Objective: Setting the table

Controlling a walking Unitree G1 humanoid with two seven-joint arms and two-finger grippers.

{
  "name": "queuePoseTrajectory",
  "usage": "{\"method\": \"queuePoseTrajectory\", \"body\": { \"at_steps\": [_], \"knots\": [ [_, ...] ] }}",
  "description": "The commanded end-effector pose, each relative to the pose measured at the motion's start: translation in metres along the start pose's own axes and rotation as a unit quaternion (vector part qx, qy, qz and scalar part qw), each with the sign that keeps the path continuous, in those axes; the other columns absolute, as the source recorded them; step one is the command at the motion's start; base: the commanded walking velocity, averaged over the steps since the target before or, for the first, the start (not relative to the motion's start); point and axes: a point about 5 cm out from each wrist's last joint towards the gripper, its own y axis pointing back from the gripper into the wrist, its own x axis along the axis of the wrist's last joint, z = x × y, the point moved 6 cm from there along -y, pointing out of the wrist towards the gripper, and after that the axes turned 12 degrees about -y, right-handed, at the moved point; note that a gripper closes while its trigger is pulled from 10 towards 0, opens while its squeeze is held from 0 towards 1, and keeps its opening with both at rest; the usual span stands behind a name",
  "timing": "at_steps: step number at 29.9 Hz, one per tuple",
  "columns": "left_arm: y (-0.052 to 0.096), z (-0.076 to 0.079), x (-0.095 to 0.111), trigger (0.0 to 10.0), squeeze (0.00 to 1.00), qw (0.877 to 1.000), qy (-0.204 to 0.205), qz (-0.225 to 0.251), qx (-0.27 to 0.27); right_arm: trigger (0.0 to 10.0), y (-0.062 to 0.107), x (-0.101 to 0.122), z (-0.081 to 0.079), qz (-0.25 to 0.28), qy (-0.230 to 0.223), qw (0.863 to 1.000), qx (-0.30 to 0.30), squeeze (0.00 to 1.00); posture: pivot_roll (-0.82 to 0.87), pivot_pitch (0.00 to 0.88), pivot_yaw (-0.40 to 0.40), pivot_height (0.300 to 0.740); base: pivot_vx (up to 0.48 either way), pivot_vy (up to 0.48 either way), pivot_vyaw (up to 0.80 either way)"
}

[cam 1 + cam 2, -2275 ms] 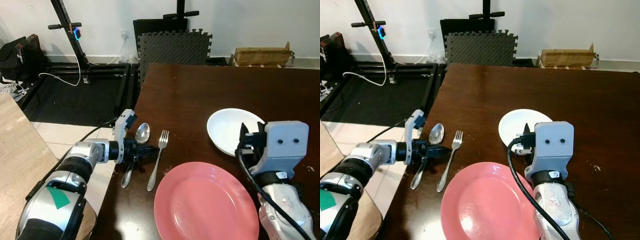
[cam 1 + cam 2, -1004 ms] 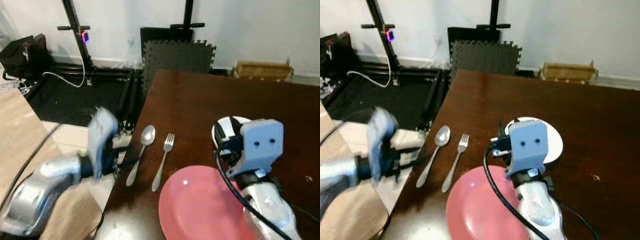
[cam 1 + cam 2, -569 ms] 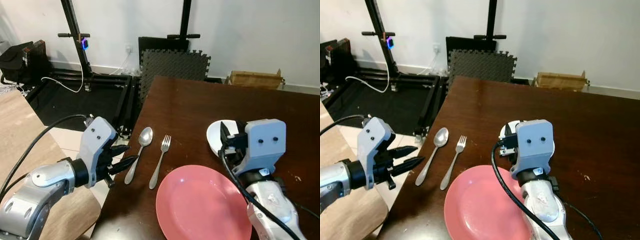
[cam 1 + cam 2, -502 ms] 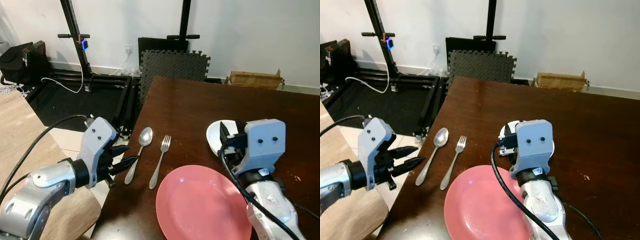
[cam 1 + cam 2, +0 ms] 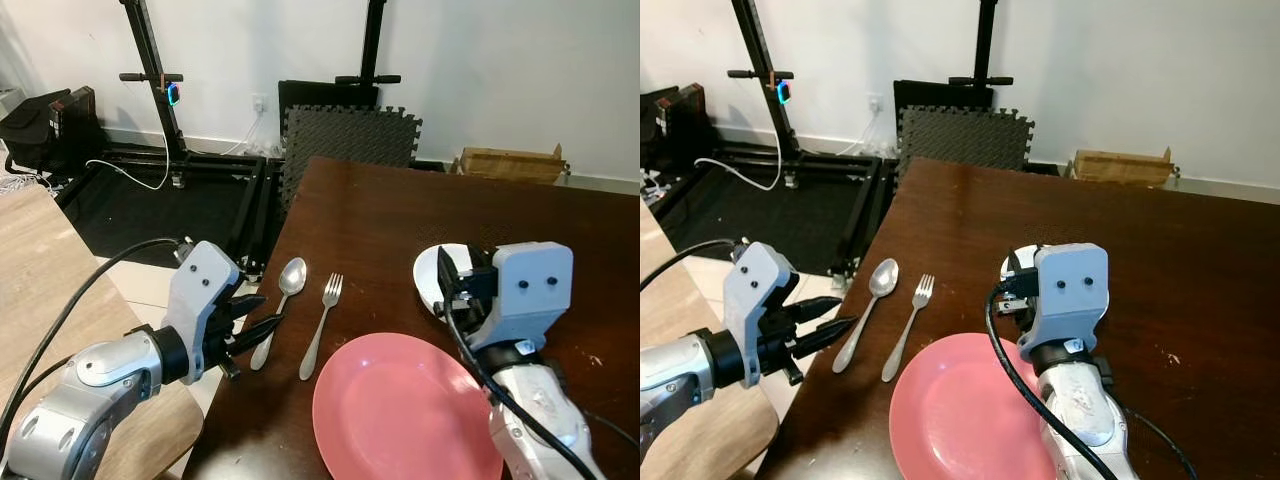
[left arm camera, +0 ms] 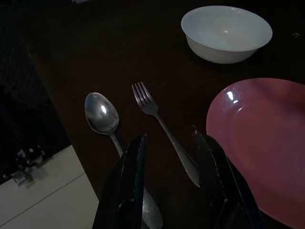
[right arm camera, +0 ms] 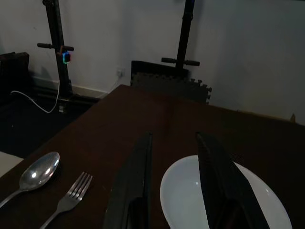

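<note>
A spoon (image 5: 280,305) and a fork (image 5: 319,325) are laid side by side, apart, on the dark wooden table (image 5: 400,210) at centre-left of the left eye view, the spoon nearer the table's left edge. To their lower right a pink plate (image 5: 405,415) is set near the table's near edge, and above it, at centre right, a white bowl (image 5: 432,275) is partly covered by the right arm. In the left wrist view the bowl is seen upright and apart from the plate.

The left gripper (image 5: 258,326) is held at the table's left edge, just beside the spoon's handle, its fingers (image 6: 131,183) parted and nothing between them. Compared with half a second ago it has been carried slightly toward the spoon; 2.3 seconds ago it was down over the spoon's handle. The spoon and fork are unchanged from the picture of half a second ago. The right gripper (image 7: 174,183) is kept above the bowl, as before, its fingers spread and empty.

Open tabletop is left across the far half and right side of the table. Beyond the left edge, pale floor tiles (image 5: 135,275) and a black mat (image 5: 150,205) are seen, with black stands (image 5: 150,70), grey foam mats (image 5: 350,135) and a cardboard box (image 5: 510,162) along the white wall at the top of the frame. A light wooden surface (image 5: 45,290) is seen at lower left.
</note>
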Motion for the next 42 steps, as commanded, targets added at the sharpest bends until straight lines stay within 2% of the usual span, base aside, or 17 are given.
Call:
{"method": "queuePoseTrajectory", "body": {
  "at_steps": [1, 11, 19, 29, 32, 42],
  "knots": [
    [0.0, 0.003, -0.001, 10.0, 0.0, 1.0, 0.001, 0.001, -0.003, 10.0, 0.001, -0.003, 0.002, -0.003, -0.007, 1.0, -0.004, 0.0, 0.01, 0.114, 0.064, 0.74, 0.0, 0.0, 0.0],
    [-0.001, 0.002, -0.004, 10.0, 0.0, 1.0, 0.004, -0.003, 0.008, 10.0, 0.001, -0.004, 0.002, -0.005, -0.01, 1.0, -0.004, 0.0, 0.01, 0.119, 0.065, 0.74, 0.0, 0.0, 0.0],
    [0.0, 0.001, -0.005, 10.0, 0.0, 1.0, 0.004, -0.006, 0.011, 10.0, 0.002, -0.009, 0.0, -0.013, -0.021, 1.0, -0.003, 0.0, 0.01, 0.121, 0.067, 0.74, -0.444, 0.0, 0.0],
    [-0.001, -0.002, -0.007, 10.0, 0.0, 1.0, 0.006, -0.009, 0.019, 10.0, 0.002, -0.014, 0.005, -0.024, -0.003, 1.0, -0.012, 0.0, 0.01, 0.122, 0.067, 0.74, -0.456, 0.0, 0.11],
    [-0.003, -0.007, -0.009, 10.0, 0.0, 0.999, 0.008, -0.016, 0.033, 10.0, 0.002, -0.014, 0.005, -0.025, -0.009, 1.0, -0.013, 0.0, 0.01, 0.122, 0.067, 0.74, 0.0, 0.104, 0.19],
    [-0.007, -0.005, -0.009, 10.0, 0.0, 0.999, 0.002, -0.016, 0.028, 10.0, 0.002, -0.013, 0.006, -0.022, -0.012, 1.0, -0.016, 0.0, 0.01, 0.123, 0.068, 0.74, 0.0, 0.0, 0.0]
  ]
}}
